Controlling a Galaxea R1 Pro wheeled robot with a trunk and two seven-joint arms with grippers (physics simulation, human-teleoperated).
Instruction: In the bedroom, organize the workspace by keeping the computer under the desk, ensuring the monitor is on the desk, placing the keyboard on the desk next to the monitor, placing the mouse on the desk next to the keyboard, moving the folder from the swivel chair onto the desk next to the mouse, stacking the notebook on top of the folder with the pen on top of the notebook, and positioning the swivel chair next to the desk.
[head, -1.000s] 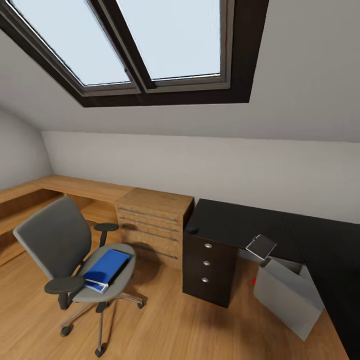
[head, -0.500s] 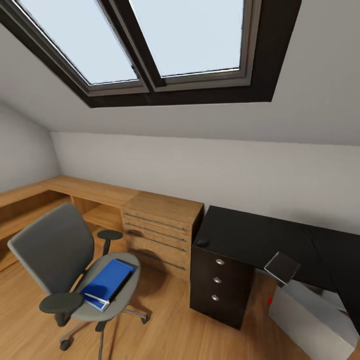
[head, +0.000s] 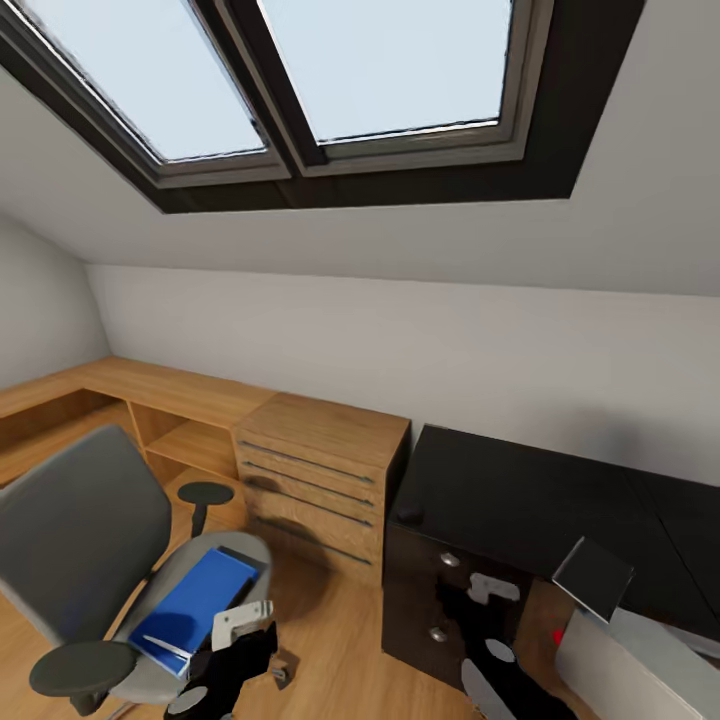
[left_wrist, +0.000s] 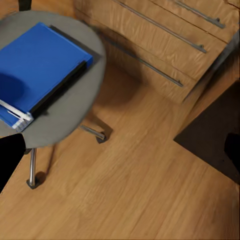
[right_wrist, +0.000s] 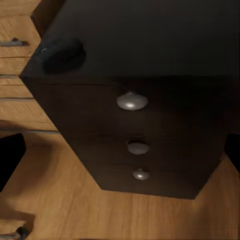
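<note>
The attic bedroom had a sloped pale ceiling, black-framed skylights (head: 300, 90) and a light wood floor (left_wrist: 130, 190). The left gripper (head: 238, 640) hung with fingers parted and empty beside the bright blue flat folder (head: 190, 605), which lay on the seat of the grey-upholstered swivel chair (head: 75, 540). The right gripper (head: 490, 600), fingers apart and empty, faced the dark three-drawer unit (right_wrist: 135, 135) of the glossy black desk (head: 520, 500). A small dark mouse (right_wrist: 60, 54) sat at the desk's corner; a light wooden drawer cabinet (head: 315, 470) stood between chair and desk.
</note>
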